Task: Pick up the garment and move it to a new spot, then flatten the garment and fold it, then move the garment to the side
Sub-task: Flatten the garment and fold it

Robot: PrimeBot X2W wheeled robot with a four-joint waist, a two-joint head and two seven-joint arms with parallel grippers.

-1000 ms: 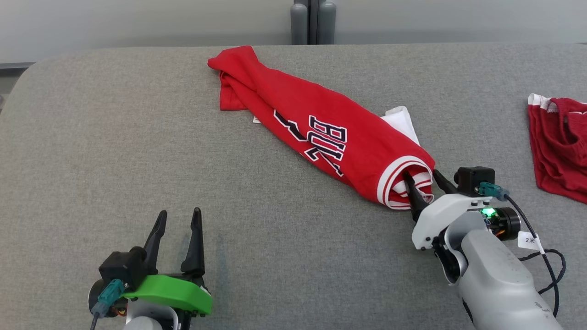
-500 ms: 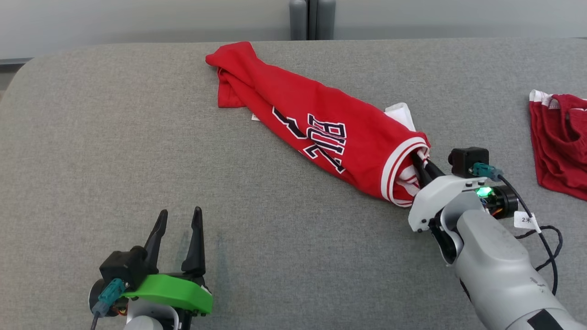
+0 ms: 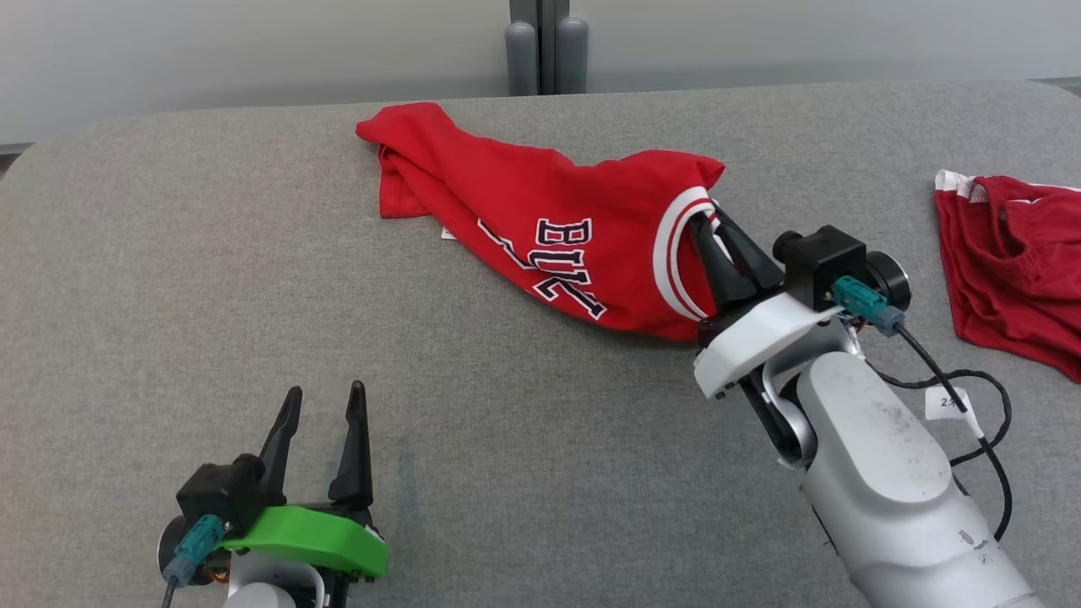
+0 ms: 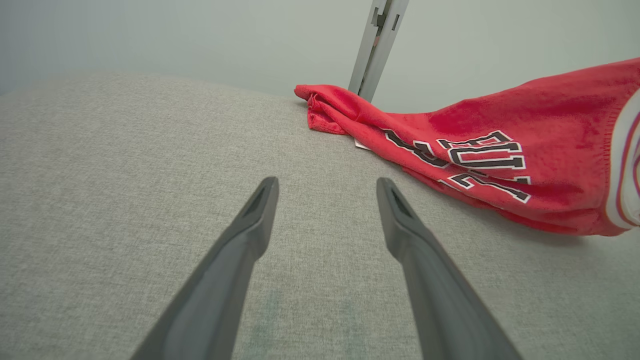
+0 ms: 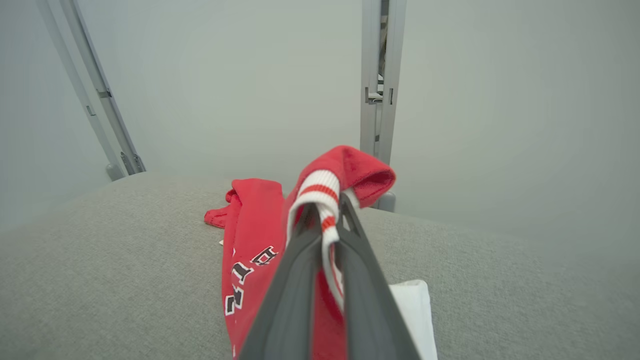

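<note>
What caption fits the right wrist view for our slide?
Right gripper shut on the striped trim of a red jersey, holding that end above the grey table.

At frame centre, right gripper (image 5: 327, 205) tight on the white-striped hem of the red garment (image 5: 250, 225), grey surface (image 5: 100, 260) below.

The garment is a red basketball jersey (image 3: 540, 211) with black block letters outlined in white across it, and a white-and-red striped trim (image 3: 671, 253) round one opening. It is bunched lengthwise into a long, crumpled roll lying aslant on the grey fabric tabletop (image 3: 253, 295), towards the far edge. Its far left end rests on the surface in loose folds. Its right end, the trimmed one, is raised off the surface and peaks in a fold, the trim pinched between the closed fingers of the right gripper (image 3: 708, 221). The cloth sags from that raised end down to the tabletop.
</note>
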